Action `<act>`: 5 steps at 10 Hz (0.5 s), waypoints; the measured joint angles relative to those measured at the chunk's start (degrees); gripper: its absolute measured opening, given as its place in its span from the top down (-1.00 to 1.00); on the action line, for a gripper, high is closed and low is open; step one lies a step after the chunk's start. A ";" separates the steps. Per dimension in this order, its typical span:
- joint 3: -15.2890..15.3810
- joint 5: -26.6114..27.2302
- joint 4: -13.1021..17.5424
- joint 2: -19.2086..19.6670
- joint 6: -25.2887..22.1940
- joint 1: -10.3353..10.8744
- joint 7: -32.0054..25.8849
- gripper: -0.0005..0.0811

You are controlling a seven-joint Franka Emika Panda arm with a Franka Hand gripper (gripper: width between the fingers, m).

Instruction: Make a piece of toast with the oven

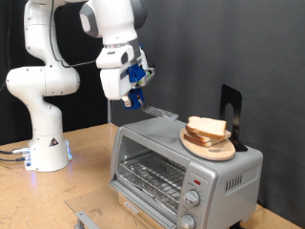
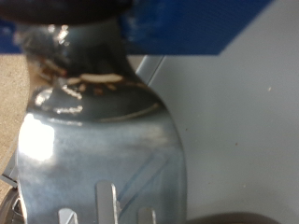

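The silver oven stands at the exterior view's lower right with its glass door folded down and a bare wire rack inside. My gripper hangs above the oven's top left corner. Its blue fingers are shut on a shiny slotted metal spatula, whose blade hovers above the oven's roof. A stack of bread slices rests on a wooden plate on the oven.
A black stand rises behind the plate. The arm's white base sits at the exterior view's left on the wooden table. Two knobs and a red light face front.
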 joint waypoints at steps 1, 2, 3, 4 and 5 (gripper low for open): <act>0.26 0.00 0.22 0.60 0.46 0.00 0.50 0.03; 0.47 -0.02 0.61 1.24 0.65 0.00 0.78 0.03; 0.69 -0.07 0.92 1.84 1.01 0.00 1.08 0.03; 0.90 -0.19 1.26 2.41 1.32 0.00 1.43 0.03; 1.06 -0.56 1.52 3.03 1.74 0.00 1.67 0.03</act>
